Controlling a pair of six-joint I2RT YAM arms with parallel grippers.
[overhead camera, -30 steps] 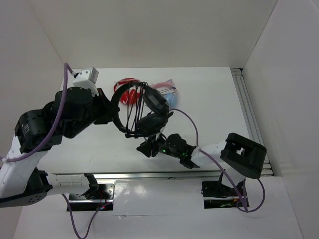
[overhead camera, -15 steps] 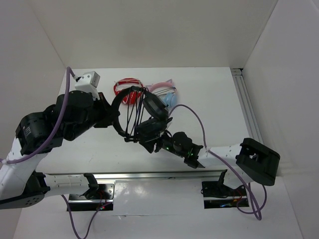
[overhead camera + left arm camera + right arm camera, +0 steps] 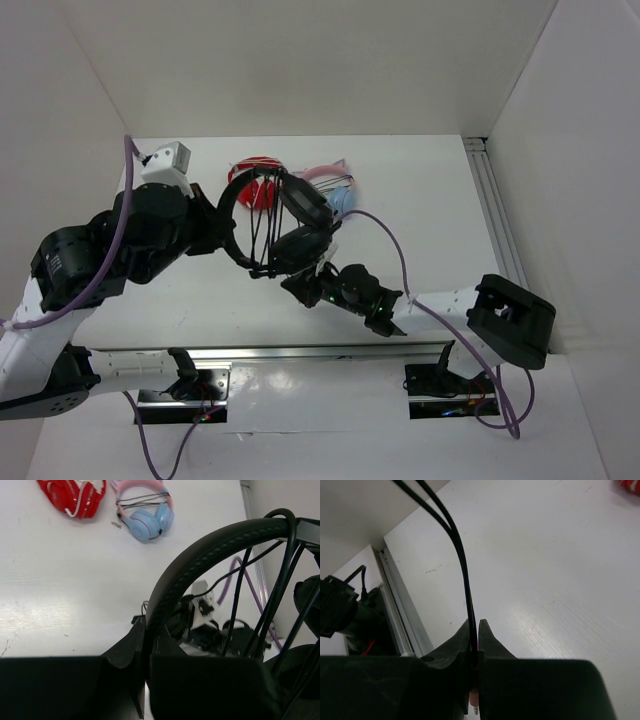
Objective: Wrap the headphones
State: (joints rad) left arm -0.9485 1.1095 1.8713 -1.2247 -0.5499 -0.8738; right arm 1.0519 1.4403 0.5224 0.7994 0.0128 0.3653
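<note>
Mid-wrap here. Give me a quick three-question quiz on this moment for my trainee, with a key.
1. True or false: the left gripper is shut on the black headband.
2. What does the right gripper pinch? A) the red earcup B) the black cable C) nothing
3. Which two other headsets lie on the table?

Key: 1 true. 2 B. 3 the red-and-white headphones and the blue-and-pink headphones.
</note>
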